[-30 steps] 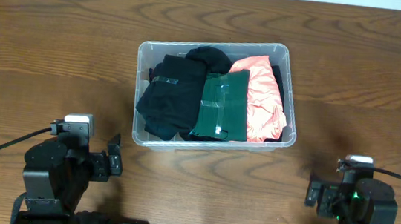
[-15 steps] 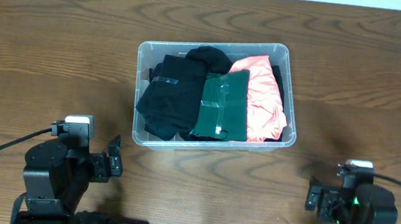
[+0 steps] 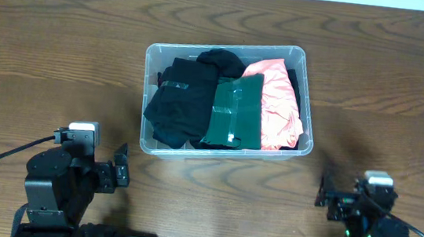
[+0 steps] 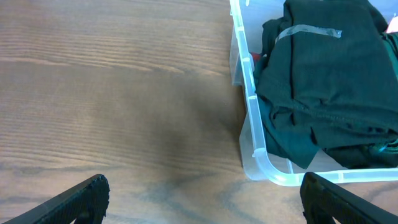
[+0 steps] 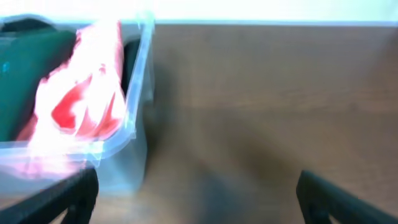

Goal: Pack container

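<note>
The clear plastic container (image 3: 158,54) stands in the middle of the table, holding a black garment (image 3: 182,100), a dark green garment (image 3: 235,113) and an orange-pink garment (image 3: 278,102). My left gripper (image 3: 118,174) is open and empty near the front edge, left of the container's front corner. My right gripper (image 3: 328,200) is open and empty at the front right. The left wrist view shows the container's corner (image 4: 252,124) with the dark clothes (image 4: 323,74). The right wrist view, blurred, shows the container's wall (image 5: 134,112) and the orange-pink garment (image 5: 87,93).
The wooden table (image 3: 61,55) lies bare to the left, right and behind the container. The arm bases stand at the front edge.
My right gripper has moved slightly away from the front edge and turned a little left. The left arm and the container's contents have not moved.
</note>
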### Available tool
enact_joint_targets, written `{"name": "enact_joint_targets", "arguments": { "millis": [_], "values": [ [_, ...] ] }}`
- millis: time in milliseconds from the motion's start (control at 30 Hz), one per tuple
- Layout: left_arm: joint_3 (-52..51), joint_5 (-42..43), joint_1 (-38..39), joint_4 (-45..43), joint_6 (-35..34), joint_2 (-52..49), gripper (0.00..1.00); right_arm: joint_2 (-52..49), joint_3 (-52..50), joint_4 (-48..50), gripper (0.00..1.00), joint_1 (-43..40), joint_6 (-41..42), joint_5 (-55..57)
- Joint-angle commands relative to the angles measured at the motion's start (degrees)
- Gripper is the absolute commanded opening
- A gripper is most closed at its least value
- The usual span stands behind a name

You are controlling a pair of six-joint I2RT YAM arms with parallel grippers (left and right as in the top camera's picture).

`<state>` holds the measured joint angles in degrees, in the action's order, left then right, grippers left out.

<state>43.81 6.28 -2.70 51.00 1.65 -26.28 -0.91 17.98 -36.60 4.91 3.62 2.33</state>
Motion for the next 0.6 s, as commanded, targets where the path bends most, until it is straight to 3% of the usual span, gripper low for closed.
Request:
{"name": "enact_joint_targets", "arguments": {
  "millis": [0,167,567],
  "values": [
    [-0.2,0.8,-0.1,0.0,-0.3,0.0,0.98,0.6,-6.8,10.3,0.99,0.4,-1.6,-1.1],
    [-0.2,0.8,-0.1,0.0,-0.3,0.0,0.98,0.6,-17.9,33.9,0.99,0.4,-2.7,-0.6],
    [-0.2,0.8,-0.1,0.0,-0.3,0.0,0.98,0.6,-17.7,32.5,0.99,0.4,-2.4,-0.9]
  ]
}}
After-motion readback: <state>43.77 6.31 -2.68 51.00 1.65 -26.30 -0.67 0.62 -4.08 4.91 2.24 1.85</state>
